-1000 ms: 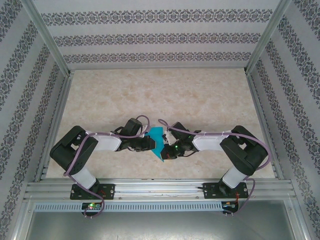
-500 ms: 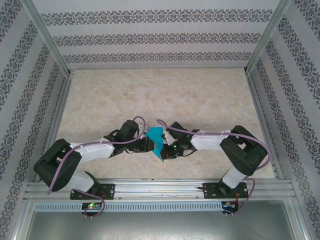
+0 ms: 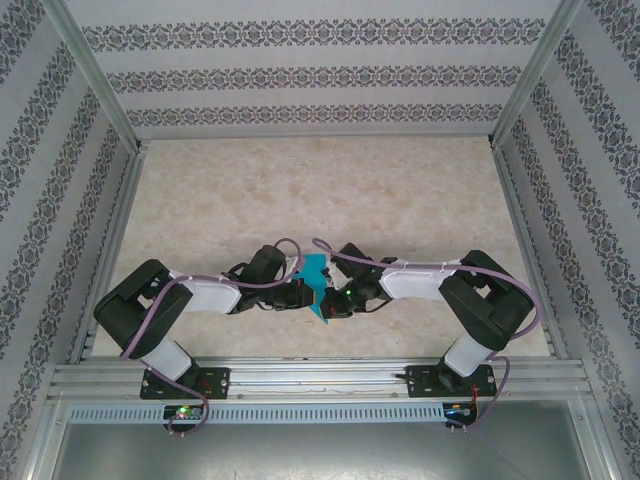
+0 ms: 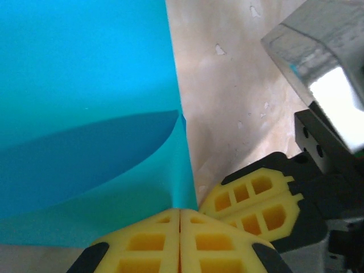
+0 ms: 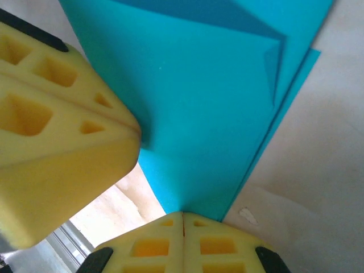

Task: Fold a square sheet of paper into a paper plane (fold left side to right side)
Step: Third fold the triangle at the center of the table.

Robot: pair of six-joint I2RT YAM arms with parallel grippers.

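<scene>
On the left, the left gripper [image 4: 180,211] had its yellow fingers pressed together, pinching the teal paper sheet [image 3: 316,280] by its edge. The sheet, partly folded with a curled flap, sat between the two wrists at the near middle of the marbled table [image 3: 330,190]. Just beside it, the right gripper [image 5: 182,215] pinched a corner, pads closed.

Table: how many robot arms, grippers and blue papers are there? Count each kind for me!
arms: 2 (left arm, right arm)
grippers: 2 (left gripper, right gripper)
paper: 1
total: 5
</scene>
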